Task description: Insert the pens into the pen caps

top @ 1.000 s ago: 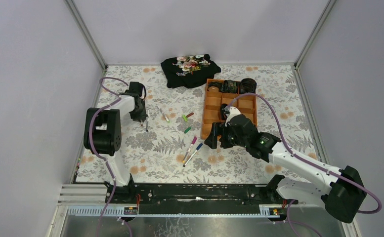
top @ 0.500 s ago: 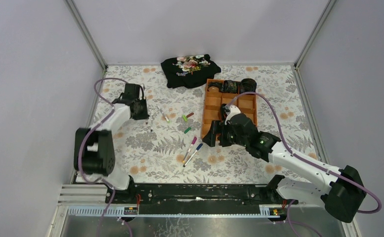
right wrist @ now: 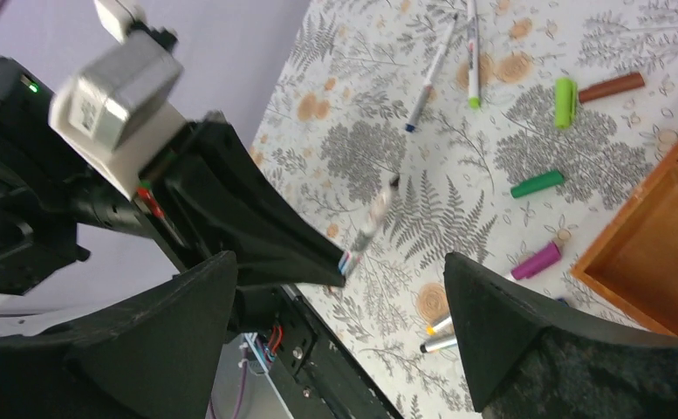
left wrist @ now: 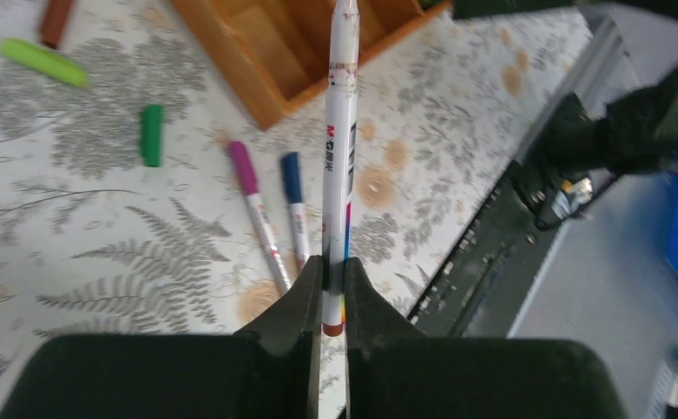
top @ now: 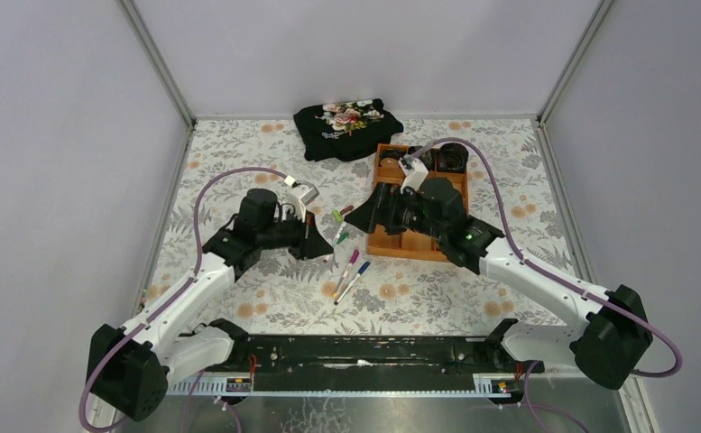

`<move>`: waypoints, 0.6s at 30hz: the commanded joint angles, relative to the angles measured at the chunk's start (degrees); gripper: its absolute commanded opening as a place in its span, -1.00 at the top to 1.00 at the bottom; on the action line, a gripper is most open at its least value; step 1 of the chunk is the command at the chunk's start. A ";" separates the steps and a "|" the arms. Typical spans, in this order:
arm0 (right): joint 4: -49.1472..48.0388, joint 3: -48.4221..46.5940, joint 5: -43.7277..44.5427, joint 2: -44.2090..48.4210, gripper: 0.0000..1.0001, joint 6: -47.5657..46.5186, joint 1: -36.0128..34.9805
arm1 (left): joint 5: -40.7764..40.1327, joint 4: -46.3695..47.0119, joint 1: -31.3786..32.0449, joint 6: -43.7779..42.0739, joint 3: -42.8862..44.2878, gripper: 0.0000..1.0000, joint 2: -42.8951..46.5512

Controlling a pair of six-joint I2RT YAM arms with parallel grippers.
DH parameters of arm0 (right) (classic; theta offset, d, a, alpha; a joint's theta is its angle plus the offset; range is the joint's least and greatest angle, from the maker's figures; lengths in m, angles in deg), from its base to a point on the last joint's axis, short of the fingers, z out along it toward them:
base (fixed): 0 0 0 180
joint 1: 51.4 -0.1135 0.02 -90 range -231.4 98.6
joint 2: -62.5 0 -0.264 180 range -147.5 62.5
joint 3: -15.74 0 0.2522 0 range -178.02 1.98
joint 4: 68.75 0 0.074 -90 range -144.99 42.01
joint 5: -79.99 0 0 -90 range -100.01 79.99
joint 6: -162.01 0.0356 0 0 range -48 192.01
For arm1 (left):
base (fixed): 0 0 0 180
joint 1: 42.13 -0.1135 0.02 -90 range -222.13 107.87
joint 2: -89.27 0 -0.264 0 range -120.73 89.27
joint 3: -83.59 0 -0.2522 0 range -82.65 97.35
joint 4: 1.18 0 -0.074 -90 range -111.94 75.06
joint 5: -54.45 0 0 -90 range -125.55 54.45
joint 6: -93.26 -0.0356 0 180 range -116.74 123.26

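Two fingers of the left claw (left wrist: 333, 266) are pressed together on a pen (left wrist: 339, 157), pinching it close to its back end, so nearly the whole white barrel sticks out past the tips and above the table. The end plug just behind the fingers looks brownish red, which suggests this is the dark red pen. The writing tip runs out of the top of the left wrist view, so I cannot check it there.

Opposite it, the right claw (right wrist: 339, 275) is spread wide and empty, its opening facing the raised pen. The pen's free end hangs between the two arms, touching nothing.

On the table below lie three loose caps: a dark green cap (left wrist: 151, 134), a light green cap (left wrist: 43, 63) and, just beside that one, a dark red cap (left wrist: 56, 16), all left of the orange tray (left wrist: 256, 96). Nearer the arms lie a magenta pen (left wrist: 256, 196) and a blue pen (left wrist: 296, 201), side by side and apparently already capped. Two more pens (right wrist: 431, 70) lie farther off to the left.

By my reading, the pen is picked and presented, but no cap is in hand. The next move calls for the right claw to drop to the dark red cap, grip it with its open mouth clear, then line it up squarely with the pen's tip while the left claw holds steady.
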 commanded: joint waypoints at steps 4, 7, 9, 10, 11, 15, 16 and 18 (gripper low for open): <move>-4.34 -4.68 -1.49 -3.16 -0.77 -0.59 0.40 | 8.87 6.38 1.34 1.65 -1.20 1.00 2.49; -4.16 -5.76 -3.56 -5.48 -0.62 -2.50 0.38 | 9.79 6.52 1.61 1.42 -1.14 1.00 2.27; -4.34 -6.17 -4.44 -6.65 -0.52 -2.82 0.42 | 9.97 6.51 1.65 1.17 -1.20 1.00 2.44; -4.67 -6.20 -4.83 -6.94 -0.46 -2.76 0.40 | 9.99 6.52 1.63 1.08 -1.27 1.00 2.62; -5.24 -6.11 -5.30 -7.16 -0.41 -2.57 0.37 | 10.10 6.52 1.64 1.04 -1.28 1.00 2.73; -6.60 -6.34 -6.89 -8.54 -0.03 -1.54 0.36 | 10.67 6.51 1.79 1.04 -1.37 1.00 2.94; -6.93 -6.41 -7.55 -8.99 0.10 -1.38 0.38 | 10.70 6.45 1.81 1.04 -1.38 1.00 3.00; -7.90 -6.35 -8.99 -9.67 0.33 -0.98 0.36 | 10.74 6.60 1.81 1.04 -1.42 1.00 3.09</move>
